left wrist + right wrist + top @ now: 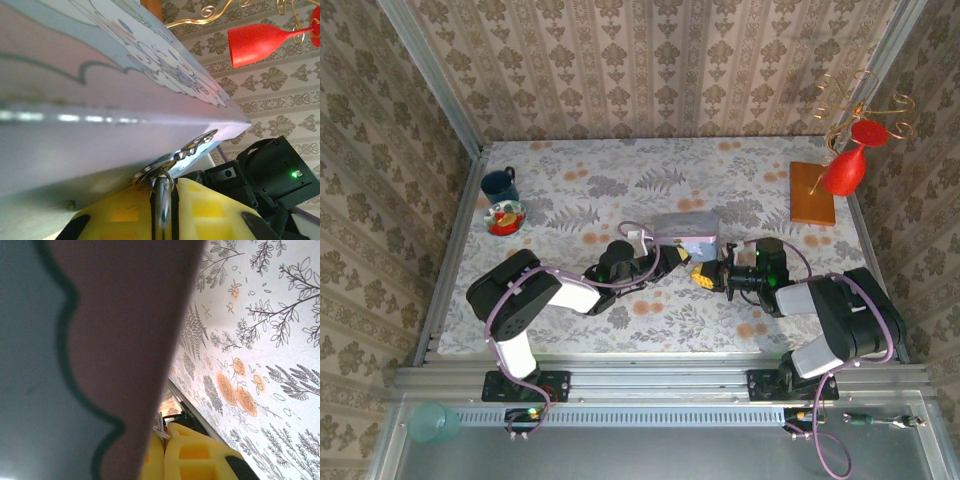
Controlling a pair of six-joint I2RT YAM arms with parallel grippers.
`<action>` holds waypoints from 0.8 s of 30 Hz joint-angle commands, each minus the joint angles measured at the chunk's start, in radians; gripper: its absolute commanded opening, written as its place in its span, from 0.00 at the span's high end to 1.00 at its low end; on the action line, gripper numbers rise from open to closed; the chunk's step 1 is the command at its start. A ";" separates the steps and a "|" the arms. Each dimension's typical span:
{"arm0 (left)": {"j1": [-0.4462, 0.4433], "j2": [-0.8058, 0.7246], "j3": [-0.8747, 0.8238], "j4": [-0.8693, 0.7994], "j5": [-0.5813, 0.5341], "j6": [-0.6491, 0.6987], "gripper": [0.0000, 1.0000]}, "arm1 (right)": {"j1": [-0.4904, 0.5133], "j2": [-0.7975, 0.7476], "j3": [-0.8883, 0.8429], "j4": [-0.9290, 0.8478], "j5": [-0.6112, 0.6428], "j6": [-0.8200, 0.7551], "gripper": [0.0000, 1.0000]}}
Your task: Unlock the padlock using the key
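The pastel tin box (685,228) lies mid-table, with both grippers meeting at its near side. In the left wrist view my left gripper (162,190) is shut on a shiny metal piece that I take for the padlock (164,206). Its thin loop (161,175) hangs from the tin's hasp (200,142) under the box edge (125,120). My right gripper (164,437) is shut on thin metal slivers that seem to be the key (160,427), close against the tin wall (115,350). From above, the left gripper (672,262) and right gripper (703,277) nearly touch.
A blue mug (501,184) and a small bowl (505,217) stand at the back left. A wooden base (812,193) with a gold wire rack holds a red glass (845,170) at the back right. Patterned walls close three sides. A teal cup (433,422) sits below the table's edge.
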 commanded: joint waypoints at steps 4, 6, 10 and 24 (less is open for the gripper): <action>-0.067 -0.008 0.054 0.032 0.160 0.051 0.92 | -0.003 -0.046 0.040 0.031 0.062 -0.016 1.00; -0.070 -0.005 0.055 0.018 0.163 0.059 0.92 | -0.003 -0.055 0.038 0.024 0.062 -0.018 1.00; -0.073 -0.019 0.027 -0.045 0.166 0.103 0.92 | -0.004 -0.081 0.041 -0.016 0.068 -0.034 1.00; -0.083 -0.025 -0.011 -0.071 0.168 0.144 0.92 | 0.020 -0.107 0.028 -0.035 0.093 -0.037 1.00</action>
